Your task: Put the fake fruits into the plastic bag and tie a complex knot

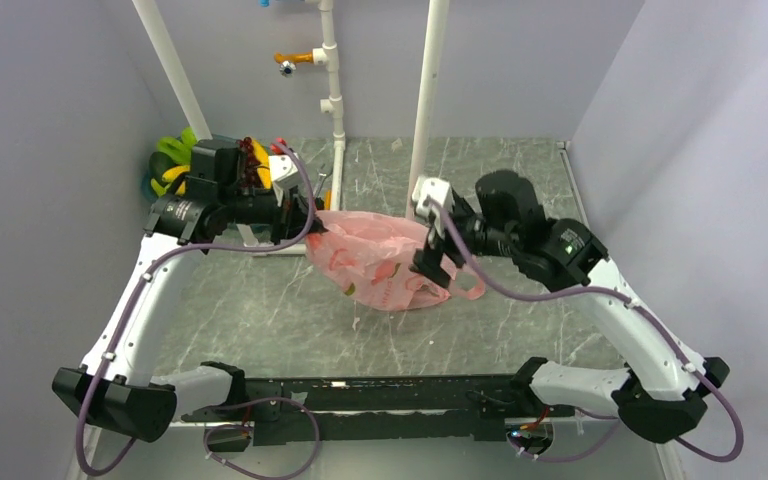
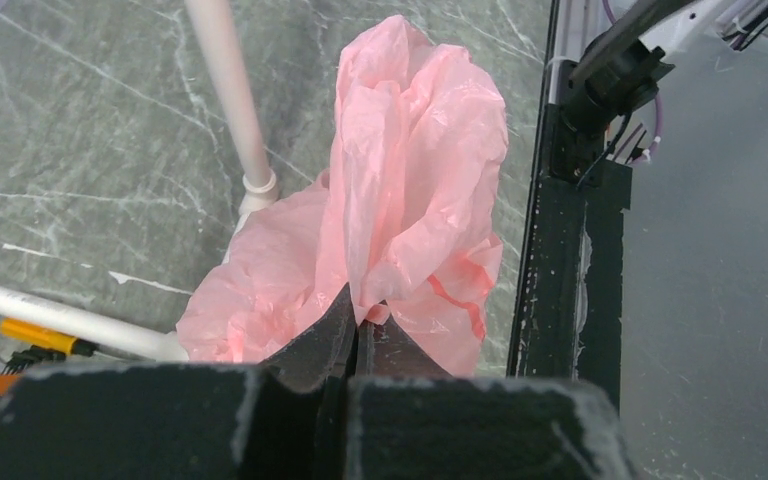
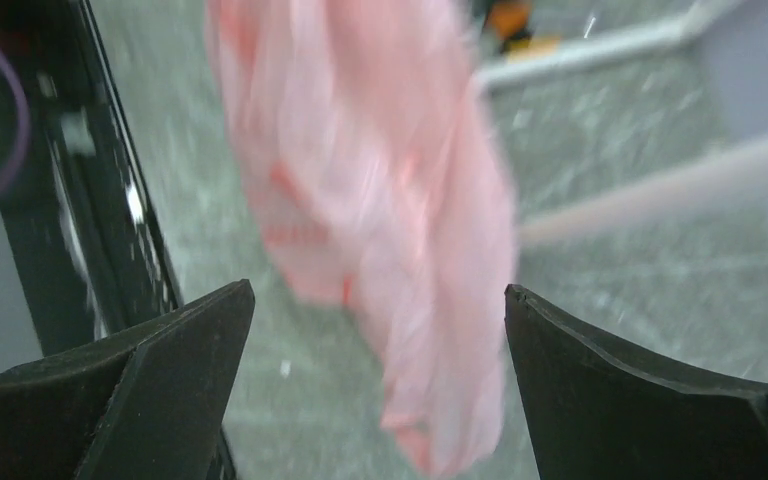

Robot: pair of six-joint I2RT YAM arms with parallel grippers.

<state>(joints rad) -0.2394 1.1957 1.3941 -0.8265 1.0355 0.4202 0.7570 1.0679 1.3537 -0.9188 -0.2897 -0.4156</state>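
Observation:
The pink plastic bag [image 1: 385, 262] hangs bunched above the marble table between both arms. My left gripper [image 1: 312, 224] is shut on a fold of its film at the bag's left end; in the left wrist view the jaws [image 2: 365, 318] pinch the plastic bag [image 2: 405, 170], which rises as a crumpled column. My right gripper [image 1: 436, 258] stands open at the bag's right side. In its wrist view a blurred tail of the plastic bag [image 3: 390, 200] hangs between the wide-apart fingers [image 3: 380, 300], touching neither. Fake fruits [image 1: 174, 166], green and yellow, lie at the back left. The knot is out of view.
Two upright white pipes [image 1: 427, 100] [image 1: 335, 110] stand behind the bag, with a low white pipe [image 2: 70, 318] along the table. Small orange-handled tools [image 2: 35, 335] lie beside it. A black rail [image 2: 570, 260] runs along the near table edge. Grey walls close in both sides.

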